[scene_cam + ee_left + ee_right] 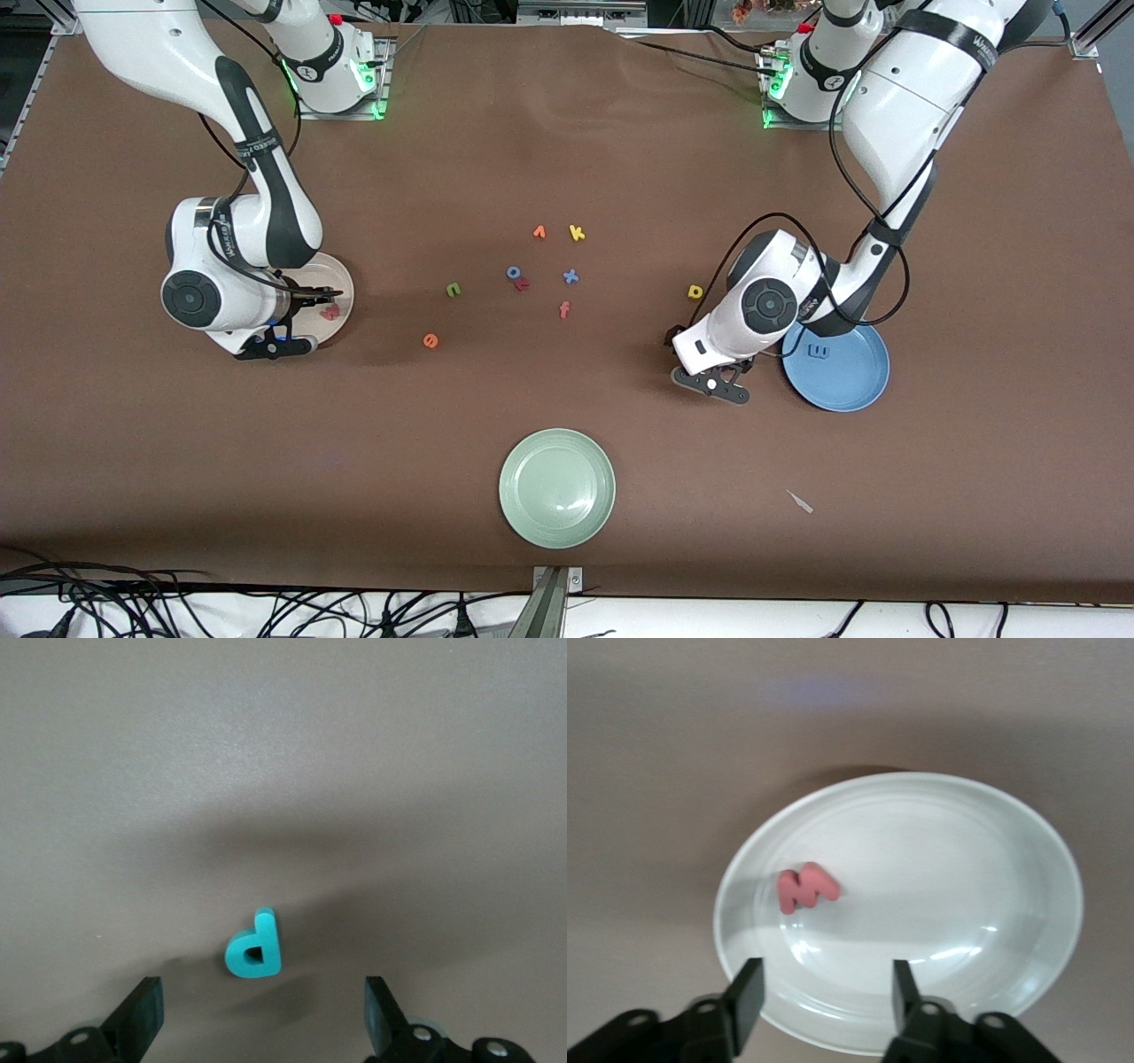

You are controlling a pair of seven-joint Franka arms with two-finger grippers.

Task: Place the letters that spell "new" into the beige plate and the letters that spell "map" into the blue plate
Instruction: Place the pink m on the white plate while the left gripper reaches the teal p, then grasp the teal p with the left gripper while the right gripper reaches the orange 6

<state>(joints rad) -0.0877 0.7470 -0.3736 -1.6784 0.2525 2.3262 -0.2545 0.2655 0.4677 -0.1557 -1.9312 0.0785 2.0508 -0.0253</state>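
Two of six letters already home, by the look of it: salmon-red w [806, 889] lying flat in the beige plate [966, 868], toward the 9 o'clock side of the tabletop in the front view; periwinkle m [820, 352] in the blue plate [850, 390], toward 3 o'clock.

Right gripper [826, 973] low over the beige plate, jaws spread with nothing between them, the w lying clear of both fingers. Reads as the drop of the w done.

Left gripper [263, 988] poised above the teal p [254, 945] on bare tabletop, at 9 o'clock from the blue plate. Jaws spread as wide as they go, the p apart from both fingers. Step in hand, judged from this: the pick of the p.

Next move: straight down, jaws astride the p, a close on its flanks, a lift, then a short carry toward 3 o'clock onto the blue plate.

Left to fetch: yellow a [695, 291], at 11 o'clock from the blue plate; green n [454, 289] and orange e [431, 340], near mid-tabletop, at 3 o'clock from the beige plate.
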